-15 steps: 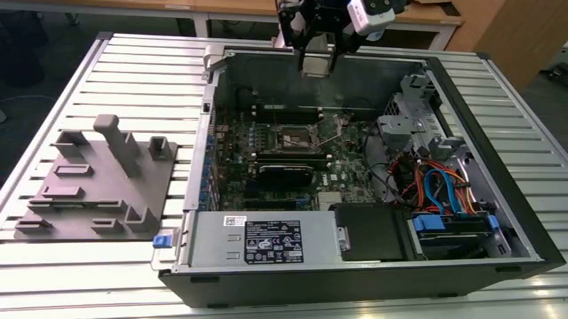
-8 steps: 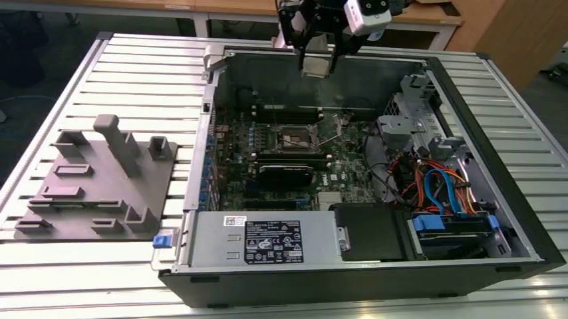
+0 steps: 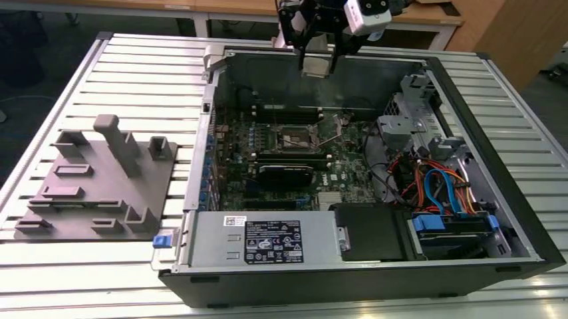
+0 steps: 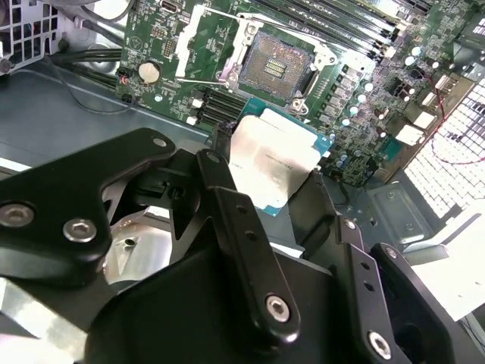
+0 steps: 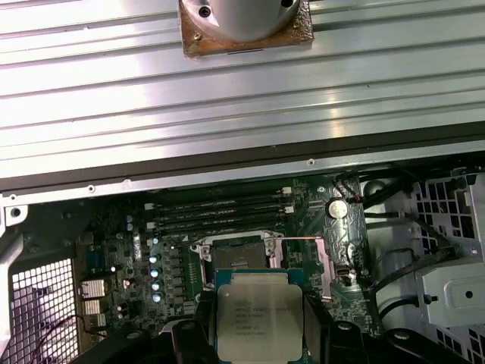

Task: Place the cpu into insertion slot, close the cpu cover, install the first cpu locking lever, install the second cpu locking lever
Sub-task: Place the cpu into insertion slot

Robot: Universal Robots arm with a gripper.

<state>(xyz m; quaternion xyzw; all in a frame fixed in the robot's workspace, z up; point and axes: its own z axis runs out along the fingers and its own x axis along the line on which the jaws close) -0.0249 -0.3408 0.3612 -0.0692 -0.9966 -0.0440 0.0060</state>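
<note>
Slatted metal table (image 3: 133, 73), open computer case (image 3: 355, 289); gripper (image 4: 269, 186) clamps cpu (image 5: 260, 322), clear of uncovered insertion slot (image 4: 276, 67).

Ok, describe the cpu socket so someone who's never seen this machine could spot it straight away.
Inside the open computer case lies a green circuit board; on it, beside the long narrow black memory slots, sits the insertion slot. Unlike those, it is a square dark socket with a silver metal rim, shaped like the cpu held in the gripper.
</note>
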